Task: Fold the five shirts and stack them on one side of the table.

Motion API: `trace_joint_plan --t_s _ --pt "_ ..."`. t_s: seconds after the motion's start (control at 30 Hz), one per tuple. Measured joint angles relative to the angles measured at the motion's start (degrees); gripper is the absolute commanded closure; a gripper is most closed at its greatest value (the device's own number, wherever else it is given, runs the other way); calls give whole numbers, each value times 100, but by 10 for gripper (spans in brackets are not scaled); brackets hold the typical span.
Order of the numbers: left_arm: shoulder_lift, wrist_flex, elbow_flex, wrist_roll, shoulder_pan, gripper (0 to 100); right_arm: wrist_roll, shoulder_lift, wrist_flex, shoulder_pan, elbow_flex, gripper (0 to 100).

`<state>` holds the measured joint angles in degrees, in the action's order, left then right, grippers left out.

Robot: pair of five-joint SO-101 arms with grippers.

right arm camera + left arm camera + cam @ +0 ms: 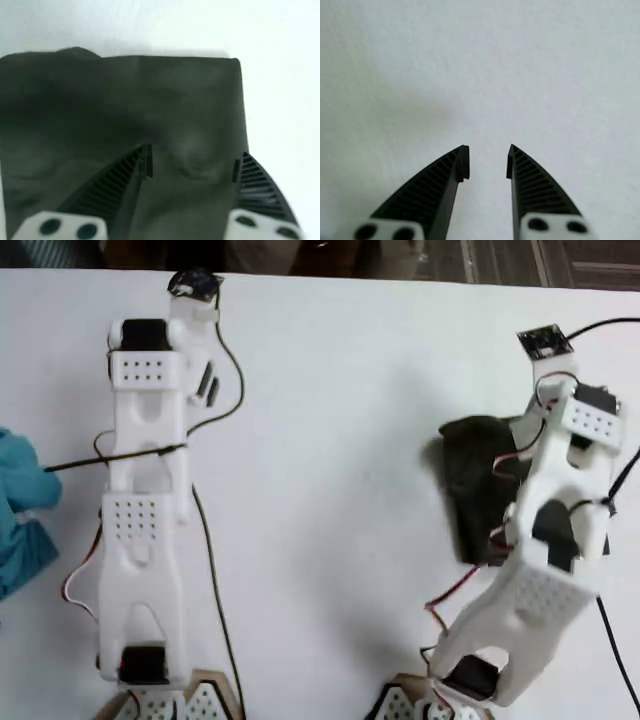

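My left pincer (487,161) hangs over the bare white table (520,60). Its two black ribbed fingers (440,192) are parted by only a narrow gap, and I have hold of nothing with it. From above, my left arm (145,490) lies stretched out along the left half of the table, pointing toward the far edge, with a thin black cable (215,580) trailing beside it.

My right pincer (192,165) is spread much wider, about as wide as a good part of the cloth beneath it. It sits directly over a dark shirt (150,100) and grips nothing. I cannot tell whether the tips rest on the fabric or hang just above it. There is a soft dimple in the cloth between the tips.

The dark shirt is folded into a flat, roughly rectangular pad with straight edges and one square corner. It lies on the right half of the table, partly hidden under my right arm (540,570), which bends over it from the near edge.

A blue shirt (20,510) lies bunched up at the left edge of the table, cut off by the frame. It is near my left arm but apart from it, and well apart from the dark one, with my left arm and open table between them
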<state>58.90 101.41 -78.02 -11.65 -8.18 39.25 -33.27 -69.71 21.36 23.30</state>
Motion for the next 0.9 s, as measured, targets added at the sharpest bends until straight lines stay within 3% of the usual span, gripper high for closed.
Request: trace_joint_plan --t_s 0.33,0.73,0.9 --pt "0 0 0 0 0 850 0 -2048 -237 -211 2444 739" --pt "0 0 0 0 0 850 9 -2998 -281 -308 3710 831" --pt "0 0 0 0 0 850 466 -3270 -255 -404 4167 844"
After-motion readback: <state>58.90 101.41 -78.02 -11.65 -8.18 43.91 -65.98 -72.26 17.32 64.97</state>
